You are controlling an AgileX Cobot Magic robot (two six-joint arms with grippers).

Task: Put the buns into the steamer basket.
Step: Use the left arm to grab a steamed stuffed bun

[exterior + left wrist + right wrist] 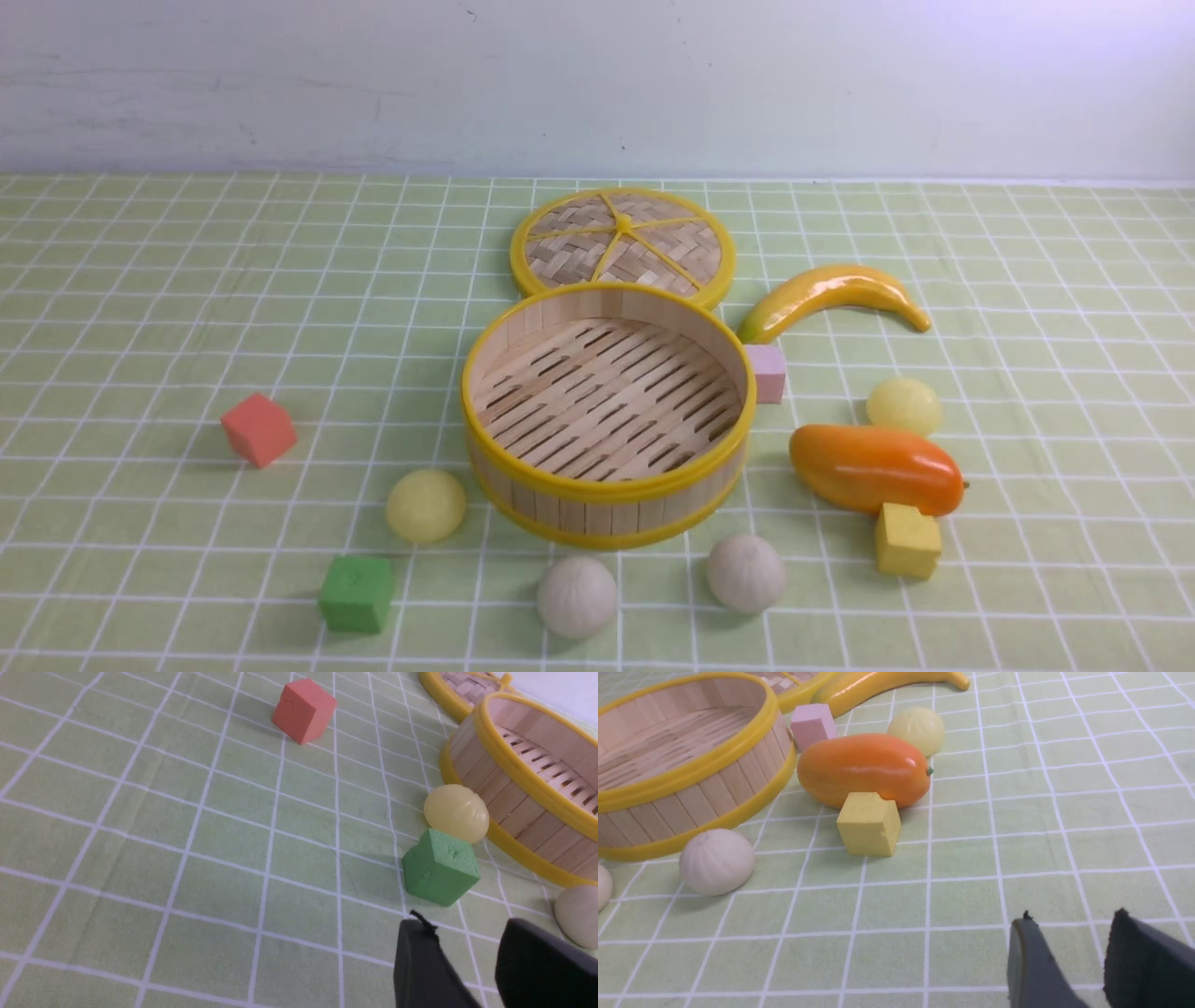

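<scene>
The steamer basket [597, 513] stands empty mid-table. All the buns lie on the cloth around it. One yellow bun [426, 505] is at its front left and another yellow bun [904, 406] at its right behind the mango. Two off-white buns [577, 596] [745, 572] lie in front. Neither arm shows in the front view. My left gripper [465, 926] is open and empty, close to the green cube [440, 866], the yellow bun [456, 812] and an off-white bun [579, 914]. My right gripper [1073, 917] is open and empty over bare cloth, apart from the off-white bun [717, 861].
The woven lid [623, 245] lies behind the basket. A banana [831, 294], a pink cube [767, 372], an orange mango [875, 469] and a yellow cube [906, 540] crowd the right side. A red cube [259, 428] and the green cube [357, 593] sit at the left.
</scene>
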